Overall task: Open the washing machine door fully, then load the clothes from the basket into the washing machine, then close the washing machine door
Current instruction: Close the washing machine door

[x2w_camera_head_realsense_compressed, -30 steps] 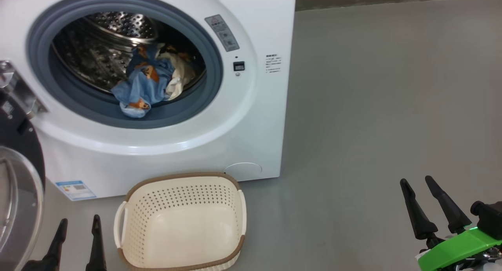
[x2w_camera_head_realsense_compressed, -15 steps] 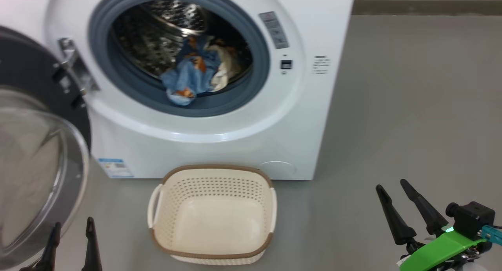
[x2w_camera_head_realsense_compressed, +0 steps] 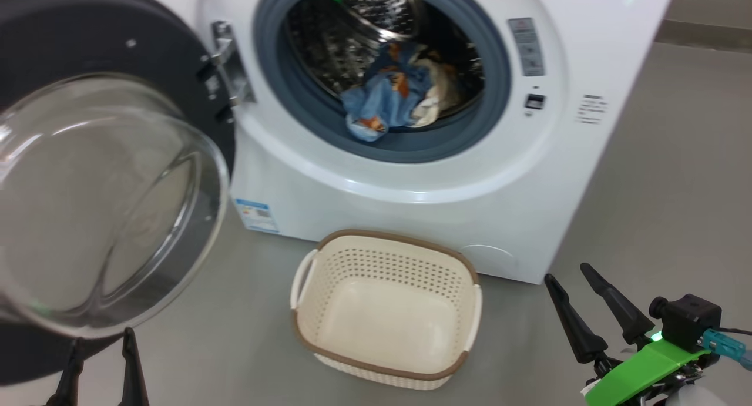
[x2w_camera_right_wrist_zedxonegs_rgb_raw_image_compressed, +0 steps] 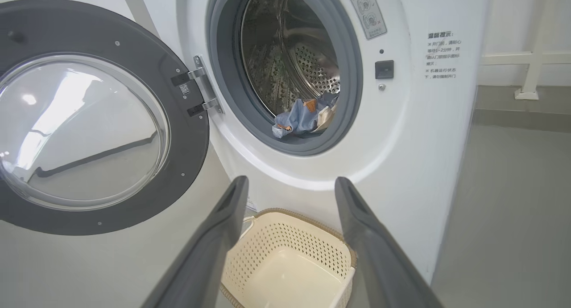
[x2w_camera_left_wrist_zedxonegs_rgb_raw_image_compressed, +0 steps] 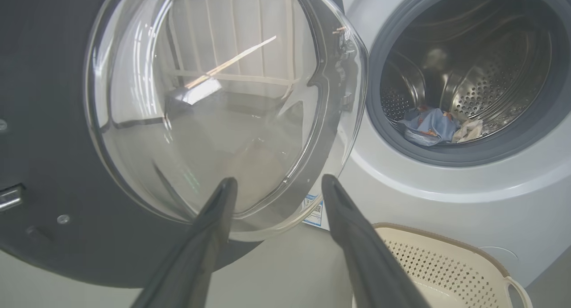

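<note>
The white washing machine point(x2w_camera_head_realsense_compressed: 411, 183) stands with its door point(x2w_camera_head_realsense_compressed: 70, 36) swung wide to the left, the bulging glass porthole point(x2w_camera_head_realsense_compressed: 100, 200) facing me. Light blue printed clothes point(x2w_camera_head_realsense_compressed: 385, 97) with white cloth lie in the steel drum, resting on the gasket's lower lip. The cream basket point(x2w_camera_head_realsense_compressed: 388, 237) sits empty on the floor before the machine. My left gripper point(x2w_camera_head_realsense_compressed: 100, 341) is open, low at the left, just below the door glass point(x2w_camera_left_wrist_zedxonegs_rgb_raw_image_compressed: 214, 112). My right gripper point(x2w_camera_head_realsense_compressed: 568, 274) is open and holds nothing, right of the basket point(x2w_camera_right_wrist_zedxonegs_rgb_raw_image_compressed: 290, 254).
Grey floor point(x2w_camera_head_realsense_compressed: 675, 188) stretches to the right of the machine. A metal hinge point(x2w_camera_head_realsense_compressed: 226, 71) joins door and body. A blue label sticker point(x2w_camera_head_realsense_compressed: 254, 213) is low on the front. A white rail post point(x2w_camera_right_wrist_zedxonegs_rgb_raw_image_compressed: 531, 71) stands behind at the right.
The head camera has swung left, so machine and basket sit further right in the picture and the open door now takes up the left. Both grippers stay open.
</note>
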Available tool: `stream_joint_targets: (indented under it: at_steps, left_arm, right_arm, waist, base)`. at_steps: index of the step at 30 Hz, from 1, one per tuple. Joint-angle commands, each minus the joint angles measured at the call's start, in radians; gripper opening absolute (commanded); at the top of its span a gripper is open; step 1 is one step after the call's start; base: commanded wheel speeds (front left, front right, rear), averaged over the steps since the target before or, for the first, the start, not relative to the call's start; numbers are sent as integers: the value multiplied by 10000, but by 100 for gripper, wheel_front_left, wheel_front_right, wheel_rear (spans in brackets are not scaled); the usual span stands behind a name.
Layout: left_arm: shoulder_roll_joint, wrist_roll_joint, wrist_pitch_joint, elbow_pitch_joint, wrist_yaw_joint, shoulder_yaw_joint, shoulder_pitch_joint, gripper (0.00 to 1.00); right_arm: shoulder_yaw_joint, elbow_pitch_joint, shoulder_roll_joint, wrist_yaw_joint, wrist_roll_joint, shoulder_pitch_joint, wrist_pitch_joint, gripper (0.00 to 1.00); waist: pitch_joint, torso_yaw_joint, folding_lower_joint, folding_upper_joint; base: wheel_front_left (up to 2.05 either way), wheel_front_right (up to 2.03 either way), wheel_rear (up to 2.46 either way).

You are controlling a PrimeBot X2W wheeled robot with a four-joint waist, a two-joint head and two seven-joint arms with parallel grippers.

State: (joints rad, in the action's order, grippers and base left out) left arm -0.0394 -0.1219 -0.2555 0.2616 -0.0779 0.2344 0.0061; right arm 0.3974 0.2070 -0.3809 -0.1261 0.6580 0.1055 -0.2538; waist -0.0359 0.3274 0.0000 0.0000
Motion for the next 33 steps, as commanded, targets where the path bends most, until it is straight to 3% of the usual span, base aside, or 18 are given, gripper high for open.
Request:
stream_joint_targets:
  at_steps: [1,15,32,33]
  left_arm:
    - [-113,-54,-63,-319,76,343,-85,100]
    - [-110,-488,-63,-403,305,236,98,100]
    - [-109,-725,-63,-676,489,138,330,100]
    - [-109,-776,-63,-700,466,129,309,73]
  right_arm:
    - [207,-204,-234,-46,-185,351,-80,100]
    - [467,-201,-332,-46,-188,467,-80,100]
    - [576,-182,-297,-46,-131,449,-80,100]
    - [577,-183,-298,-46,-122,446,-80,100]
  waist:
    - [-77,657,0,0]
    - [-33,1637,0,0]
    - [50,1936,0,0]
    - [48,1933,0,0]
  base:
    - [0,0,0]
    - [0,0,0]
    - [0,0,0]
    - [0,0,0]
